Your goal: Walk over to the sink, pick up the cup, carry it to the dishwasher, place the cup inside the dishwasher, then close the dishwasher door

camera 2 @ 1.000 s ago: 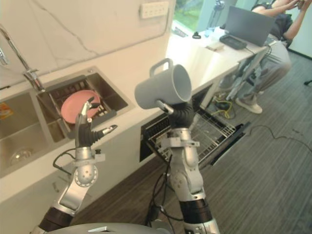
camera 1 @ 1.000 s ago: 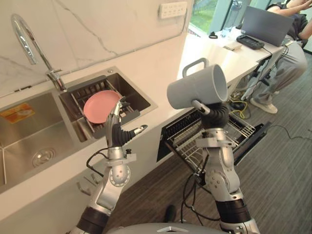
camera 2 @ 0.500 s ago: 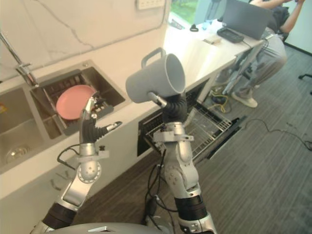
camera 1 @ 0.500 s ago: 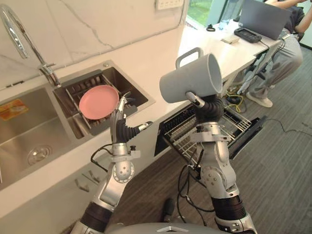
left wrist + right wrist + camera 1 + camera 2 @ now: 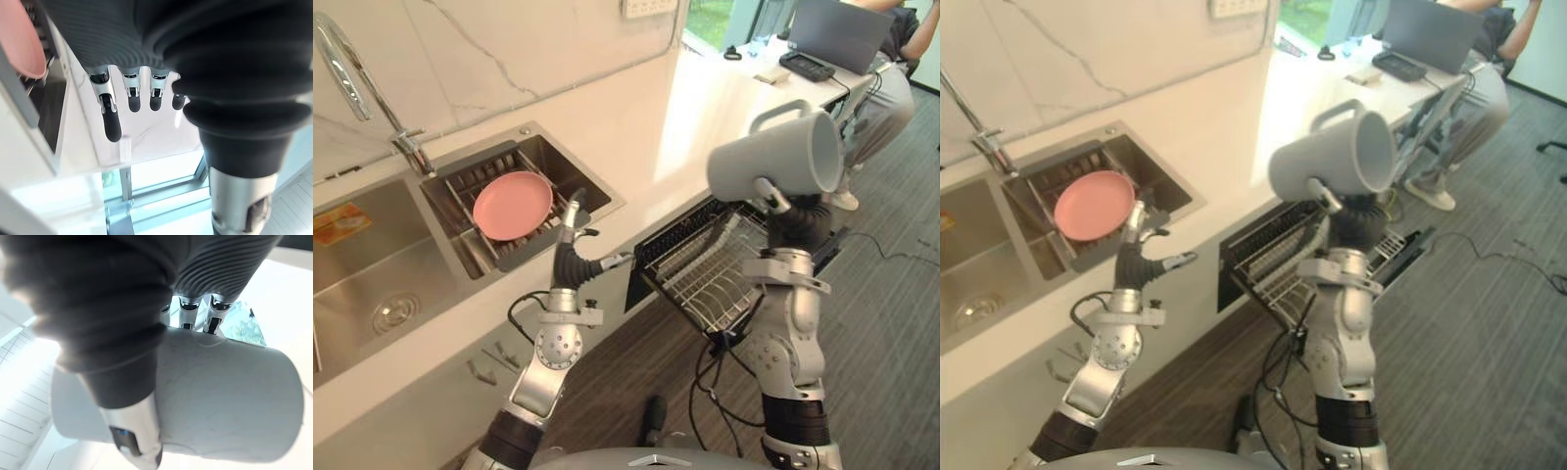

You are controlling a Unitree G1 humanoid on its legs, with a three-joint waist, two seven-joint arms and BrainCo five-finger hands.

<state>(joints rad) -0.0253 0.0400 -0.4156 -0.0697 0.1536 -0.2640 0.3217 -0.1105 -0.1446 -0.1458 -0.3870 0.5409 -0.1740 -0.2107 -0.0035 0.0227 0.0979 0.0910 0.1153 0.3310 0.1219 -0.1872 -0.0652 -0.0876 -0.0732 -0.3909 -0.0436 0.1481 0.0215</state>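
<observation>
Kitchen worktop (image 5: 695, 98) front edge: right hand (image 5: 783, 204) grips cup (image 5: 773, 166), tilted above dishwasher rack (image 5: 705, 279); may slip, clip edge. Left hand (image 5: 572, 247) open.

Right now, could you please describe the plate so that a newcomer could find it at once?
Start at the steel sink in the white counter. Its basin nearer the dishwasher holds a dark rack, and the plate rests in it. It is the only round pink thing among steel and dark bars.
</observation>
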